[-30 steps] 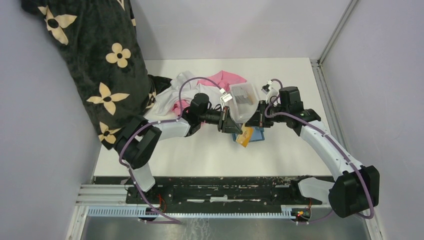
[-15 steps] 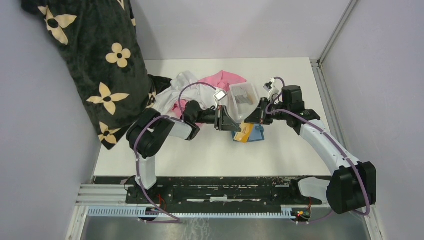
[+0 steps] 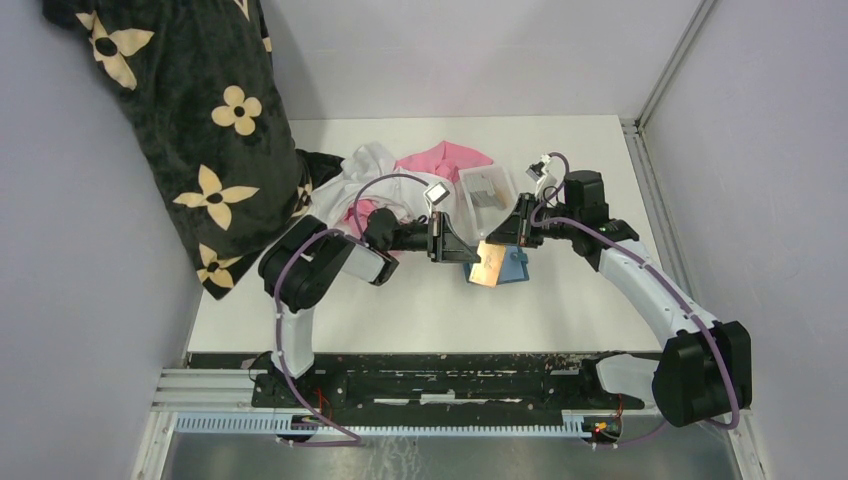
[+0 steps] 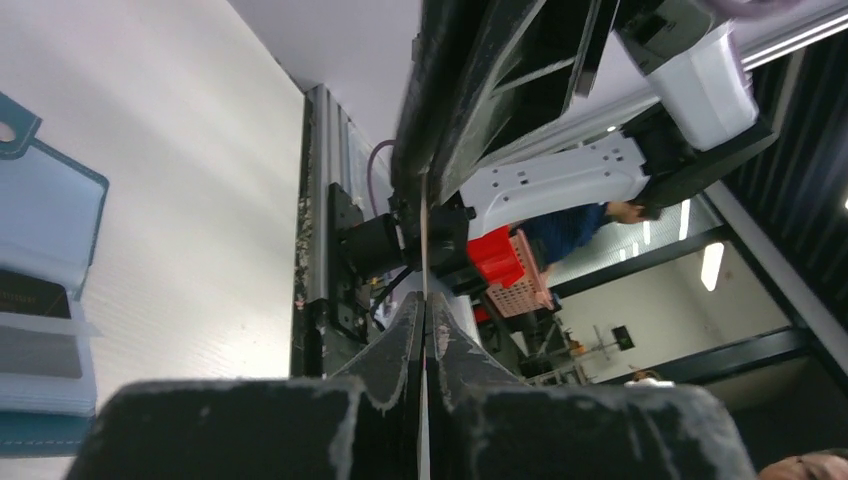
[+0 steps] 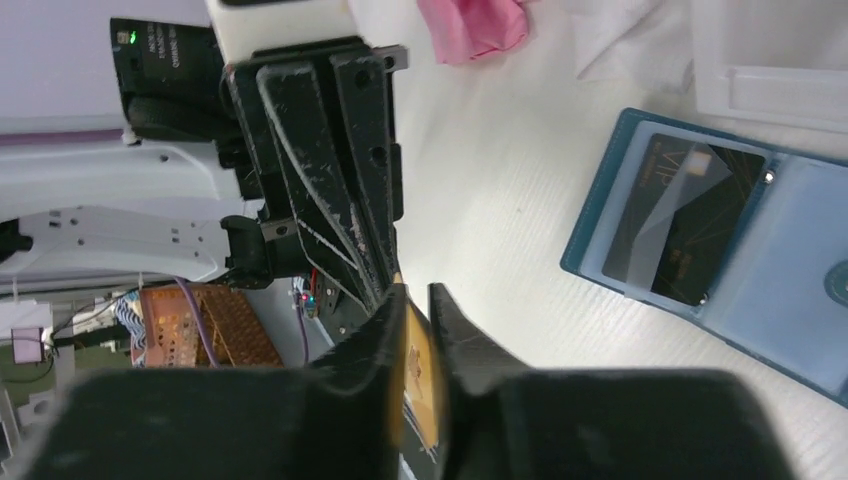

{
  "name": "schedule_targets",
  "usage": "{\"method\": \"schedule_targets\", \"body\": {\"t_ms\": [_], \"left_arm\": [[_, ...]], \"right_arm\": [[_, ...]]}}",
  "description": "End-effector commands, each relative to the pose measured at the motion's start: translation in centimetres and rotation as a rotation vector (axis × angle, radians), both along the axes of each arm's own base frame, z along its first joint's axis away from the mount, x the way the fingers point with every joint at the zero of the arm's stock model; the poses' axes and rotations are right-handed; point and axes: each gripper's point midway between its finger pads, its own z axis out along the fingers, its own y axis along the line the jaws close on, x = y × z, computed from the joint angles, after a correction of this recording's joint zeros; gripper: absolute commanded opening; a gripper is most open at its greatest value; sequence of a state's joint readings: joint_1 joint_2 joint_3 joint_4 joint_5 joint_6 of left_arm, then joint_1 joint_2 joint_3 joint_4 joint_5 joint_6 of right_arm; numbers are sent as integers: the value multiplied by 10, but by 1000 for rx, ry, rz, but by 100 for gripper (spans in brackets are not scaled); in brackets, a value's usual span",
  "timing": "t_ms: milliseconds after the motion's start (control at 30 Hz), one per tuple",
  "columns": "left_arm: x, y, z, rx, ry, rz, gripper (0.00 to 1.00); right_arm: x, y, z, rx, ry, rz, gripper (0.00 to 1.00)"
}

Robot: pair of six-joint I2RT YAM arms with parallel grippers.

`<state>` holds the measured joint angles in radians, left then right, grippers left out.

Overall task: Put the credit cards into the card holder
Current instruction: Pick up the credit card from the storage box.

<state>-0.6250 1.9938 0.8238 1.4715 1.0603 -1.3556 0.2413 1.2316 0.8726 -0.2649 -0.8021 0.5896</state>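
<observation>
Mid-air handover, by the look of it: the left gripper point(image 4: 424, 318) is clamped tight on the thin gold-tan credit card point(image 3: 489, 265), held high above the open teal-blue fold-over card holder point(image 5: 790, 250), which lies flat on the white table point(image 3: 400, 300), ready for slotting. Both arms reach inward with wrists rolled, fingertips nose to nose. The right gripper point(image 5: 418, 320) straddles the same card, jaws barely apart, and I cannot tell whether it grips.

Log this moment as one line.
left gripper: shut on gold card | right gripper: around same card, grip unclear | card holder: open
</observation>
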Motion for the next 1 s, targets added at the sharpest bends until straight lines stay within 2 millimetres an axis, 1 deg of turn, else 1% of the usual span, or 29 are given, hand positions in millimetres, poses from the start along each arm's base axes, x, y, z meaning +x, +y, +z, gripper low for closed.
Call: {"method": "schedule_targets", "body": {"t_ms": [0, 33, 100, 200, 267, 333, 433, 533, 567, 633, 767, 800, 967], "left_arm": [[3, 0, 8, -12, -185, 114, 3], [9, 0, -7, 56, -162, 152, 3], [17, 1, -23, 135, -177, 234, 3], [25, 0, -43, 233, -185, 340, 3], [32, -1, -51, 279, -181, 411, 3], [36, -5, -54, 311, -178, 472, 3], [46, -12, -62, 378, -154, 573, 3], [57, -16, -70, 439, -116, 677, 3], [59, -16, -74, 466, -92, 709, 3], [66, -16, -76, 477, -52, 760, 3], [77, -19, -79, 493, 9, 821, 3], [79, -19, -80, 495, 21, 833, 3], [86, -23, -87, 526, 65, 855, 3]], "right_arm": [[17, -7, -2, -49, -57, -63, 25], [18, -10, -4, -70, -56, -79, 30], [22, -15, -5, -102, -66, -104, 35], [29, -25, -9, -158, -84, -164, 39], [33, -32, -10, -191, -101, -205, 39], [36, -41, -12, -230, -119, -251, 40], [41, -56, -22, -300, -124, -323, 39], [43, -69, -37, -356, -113, -385, 38], [45, -72, -41, -371, -110, -402, 37], [46, -76, -50, -396, -93, -417, 32], [49, -81, -68, -436, -59, -432, 13], [50, -82, -72, -445, -49, -435, 10], [54, -86, -97, -496, 0, -433, 3]]}}
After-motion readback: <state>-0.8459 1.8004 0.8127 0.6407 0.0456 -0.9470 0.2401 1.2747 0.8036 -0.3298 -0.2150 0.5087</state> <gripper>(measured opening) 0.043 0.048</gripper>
